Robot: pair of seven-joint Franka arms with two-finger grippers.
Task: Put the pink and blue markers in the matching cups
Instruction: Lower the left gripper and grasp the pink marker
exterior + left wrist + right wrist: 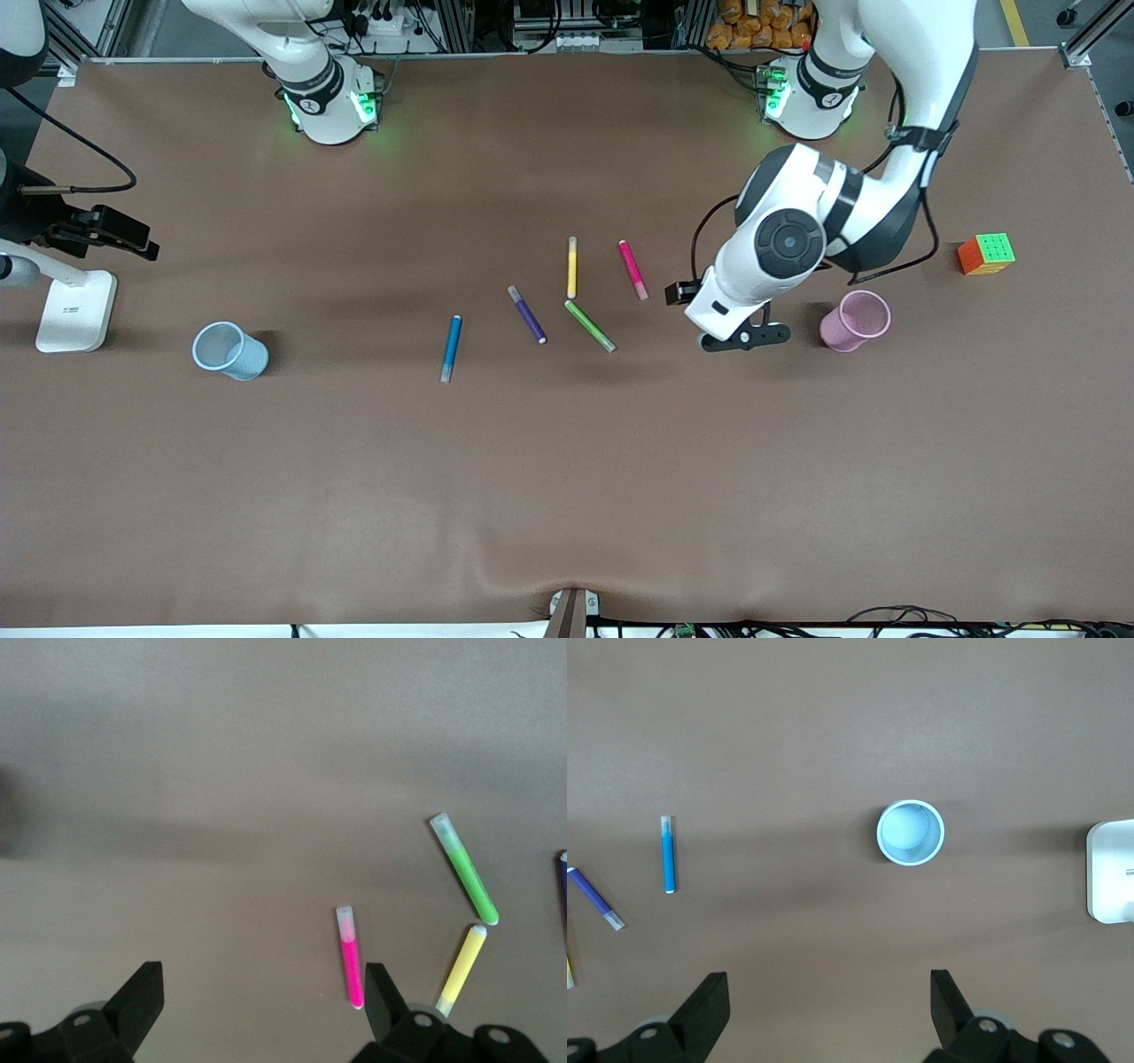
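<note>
I see the wide brown matte surface (567, 461) carrying everything. My left gripper (744, 338) hangs over it between the pale pink tapered plastic cup (855, 321) and the spread of markers; its fingers (142, 997) stand wide apart with nothing between them. The pink cup stands upright just beside that gripper, toward the left arm's end of the surface. The pale light blue tapered plastic cup (230, 351) stands upright well apart from it, toward the right arm's end. My right gripper (828, 1005) hovers above that blue cup (911, 832), fingers (707, 999) spread apart and empty, and shows at the left edge of the front view.

The slim bright magenta-pink marker (633, 269) lies flat near my left gripper, just short of one fingertip in the left wrist view (350, 957). The slim medium blue marker (451, 347) lies flat between the two cups, and shows in the right wrist view (668, 854) well apart from the blue cup.
</note>
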